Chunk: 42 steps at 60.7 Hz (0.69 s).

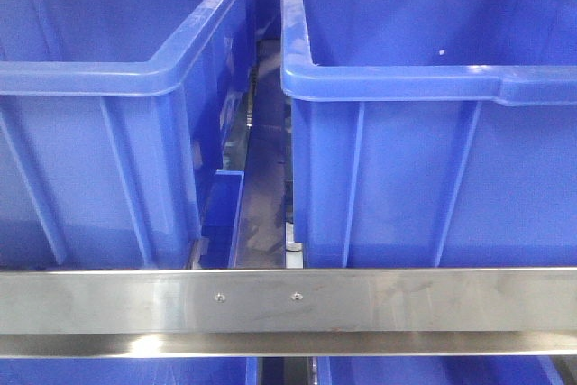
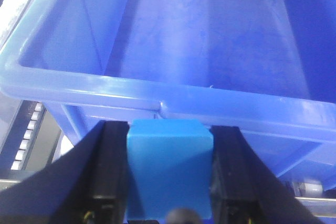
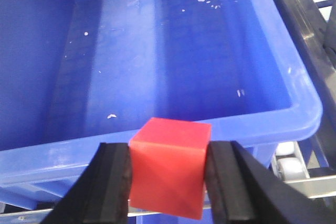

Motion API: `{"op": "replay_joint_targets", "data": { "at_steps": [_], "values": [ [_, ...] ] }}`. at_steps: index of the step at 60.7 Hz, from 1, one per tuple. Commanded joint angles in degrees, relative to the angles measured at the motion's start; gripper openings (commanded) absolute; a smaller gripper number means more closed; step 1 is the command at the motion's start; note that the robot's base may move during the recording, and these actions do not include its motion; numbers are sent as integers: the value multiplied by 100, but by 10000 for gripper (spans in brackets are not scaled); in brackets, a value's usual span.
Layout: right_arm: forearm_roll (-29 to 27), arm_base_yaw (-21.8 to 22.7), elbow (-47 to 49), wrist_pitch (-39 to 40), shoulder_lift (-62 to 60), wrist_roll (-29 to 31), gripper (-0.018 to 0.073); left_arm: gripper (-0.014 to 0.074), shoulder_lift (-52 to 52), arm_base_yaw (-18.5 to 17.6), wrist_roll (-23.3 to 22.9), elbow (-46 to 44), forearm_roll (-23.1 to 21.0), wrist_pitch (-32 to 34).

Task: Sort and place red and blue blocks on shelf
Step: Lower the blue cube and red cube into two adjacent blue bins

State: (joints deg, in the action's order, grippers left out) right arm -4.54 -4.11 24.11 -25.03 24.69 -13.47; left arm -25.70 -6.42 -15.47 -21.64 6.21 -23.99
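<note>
- The left end effector point(image 2: 169, 174) is clamped on the blue block point(image 2: 169, 169), its two black fingers point(image 2: 107, 174) pressed against the cube's left and right faces.
- In the left wrist view the blue block sits just in front of the near rim of a large blue tub point(image 2: 157, 90), level with or slightly below that rim; the block is not inside the tub.
- The right end effector point(image 3: 168, 179) grips the red block point(image 3: 169, 166) between its black pads point(image 3: 116, 182), one on each side.
- The red block is held at the near rim of another blue tub point(image 3: 294, 114), outside its hollow, whose floor shows pale scuffs.
- From the front, two tubs stand side by side on the shelf point(image 1: 288, 299), left tub point(image 1: 81, 78) and right tub point(image 1: 406, 83), a narrow gap between them, behind a brushed steel crossbar.
- White rollers point(image 3: 287, 169) show beside the right tub's corner.
</note>
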Motion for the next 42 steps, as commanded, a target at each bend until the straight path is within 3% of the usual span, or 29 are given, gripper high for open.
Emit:
{"op": "replay_joint_targets", "data": {
  "at_steps": [1, 42],
  "values": [
    [54, 26, 155, 505, 15, 21, 49, 124, -35, 25, -12, -174, 39, 503],
    [54, 26, 155, 509, 15, 21, 49, 124, -35, 25, -12, -174, 39, 503]
  ]
}}
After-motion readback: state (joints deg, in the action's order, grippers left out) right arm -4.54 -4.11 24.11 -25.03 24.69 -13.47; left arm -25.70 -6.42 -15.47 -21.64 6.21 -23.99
